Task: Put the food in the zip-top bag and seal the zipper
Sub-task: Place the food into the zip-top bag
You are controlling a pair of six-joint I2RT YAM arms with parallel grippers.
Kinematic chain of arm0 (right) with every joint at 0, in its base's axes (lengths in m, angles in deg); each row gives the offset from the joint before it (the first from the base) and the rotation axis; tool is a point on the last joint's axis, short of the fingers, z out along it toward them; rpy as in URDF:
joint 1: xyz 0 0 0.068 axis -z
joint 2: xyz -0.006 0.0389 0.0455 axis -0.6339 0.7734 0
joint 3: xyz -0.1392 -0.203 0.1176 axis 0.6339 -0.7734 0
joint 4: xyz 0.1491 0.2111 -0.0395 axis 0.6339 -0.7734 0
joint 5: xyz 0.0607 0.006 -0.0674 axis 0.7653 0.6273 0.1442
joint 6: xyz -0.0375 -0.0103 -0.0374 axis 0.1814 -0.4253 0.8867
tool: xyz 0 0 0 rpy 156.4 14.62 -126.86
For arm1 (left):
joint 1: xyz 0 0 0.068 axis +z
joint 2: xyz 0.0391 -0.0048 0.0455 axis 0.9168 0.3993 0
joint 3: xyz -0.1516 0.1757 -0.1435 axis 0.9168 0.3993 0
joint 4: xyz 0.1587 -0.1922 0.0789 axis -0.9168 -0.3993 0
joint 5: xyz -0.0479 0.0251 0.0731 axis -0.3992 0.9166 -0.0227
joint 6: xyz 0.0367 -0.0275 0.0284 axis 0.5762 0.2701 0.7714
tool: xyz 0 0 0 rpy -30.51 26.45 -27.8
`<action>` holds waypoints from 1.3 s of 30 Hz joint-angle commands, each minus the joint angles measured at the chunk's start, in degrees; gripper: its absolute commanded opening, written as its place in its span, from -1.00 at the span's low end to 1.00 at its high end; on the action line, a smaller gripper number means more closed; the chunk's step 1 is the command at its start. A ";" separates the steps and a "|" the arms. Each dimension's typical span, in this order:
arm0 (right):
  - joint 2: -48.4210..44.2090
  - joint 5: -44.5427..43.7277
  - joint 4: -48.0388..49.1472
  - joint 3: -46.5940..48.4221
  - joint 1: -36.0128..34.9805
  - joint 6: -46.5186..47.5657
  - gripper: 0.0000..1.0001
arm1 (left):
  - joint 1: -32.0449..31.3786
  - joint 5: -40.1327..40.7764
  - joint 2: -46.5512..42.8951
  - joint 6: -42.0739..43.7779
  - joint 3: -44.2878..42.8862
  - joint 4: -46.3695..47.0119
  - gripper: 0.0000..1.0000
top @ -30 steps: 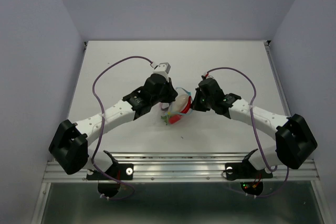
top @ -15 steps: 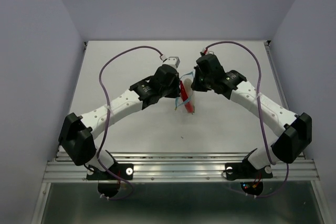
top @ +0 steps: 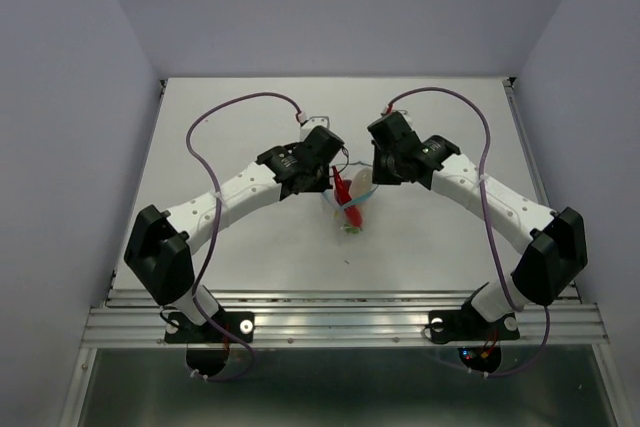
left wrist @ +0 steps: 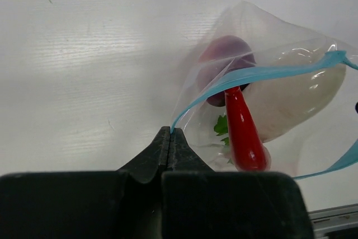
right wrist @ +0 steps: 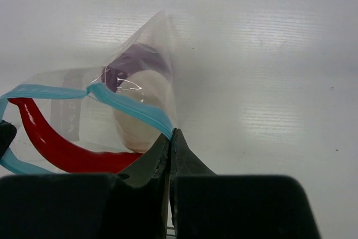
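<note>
At the middle of the white desk, zip-top bag strung between both arms, mouth gaping. Left claw clamped on its corner at 10 o'clock, right claw likewise at 2 o'clock, light-blue zipper unsealed. Inside: white radish, red chili, purple onion.

No text, label, brand or number can be read in any view. One candidate is a faint grey printed patch on the clear wall of the bag, in the right wrist view. Its marks are too pale and blurred to make out, so enter it as unreadable.
</note>
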 commanded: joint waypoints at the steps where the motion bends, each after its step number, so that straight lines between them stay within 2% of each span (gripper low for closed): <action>1: -1.89 3.52 3.32 -0.91 0.40 1.81 -0.99 | 0.25 -0.41 -2.54 1.16 -2.79 0.47 -1.00; 4: -2.25 8.45 7.11 -1.36 0.40 2.52 -0.99 | 0.16 -10.05 -5.70 3.80 -0.42 7.14 -1.00; 9: -0.15 15.83 10.01 -0.66 0.40 2.35 -0.99 | 0.07 -14.31 -6.77 4.69 0.29 11.83 -1.00; 15: 0.38 15.24 10.80 -0.13 0.40 1.55 -0.99 | -0.37 -14.40 -5.01 4.78 -0.32 12.36 -1.00; 21: -0.76 10.94 9.40 -1.62 0.40 1.03 -0.89 | -0.37 -7.47 -3.17 3.20 -1.73 8.59 -1.00; 22: -0.59 8.66 8.70 -1.88 0.40 0.94 -0.66 | -0.37 -6.32 -2.38 2.50 -2.43 6.58 -1.00; 26: -0.49 6.97 7.20 -3.11 0.40 0.50 -0.46 | -0.37 -4.37 -1.06 2.05 -2.00 5.59 -1.00; 35: -0.93 6.36 7.11 -3.12 0.40 0.76 -0.37 | -0.37 -8.60 -1.49 2.93 -0.33 9.29 -1.00; 39: -1.20 6.18 7.11 -2.59 0.40 1.29 -0.49 | -0.37 -9.91 -2.19 3.46 0.29 10.43 -1.00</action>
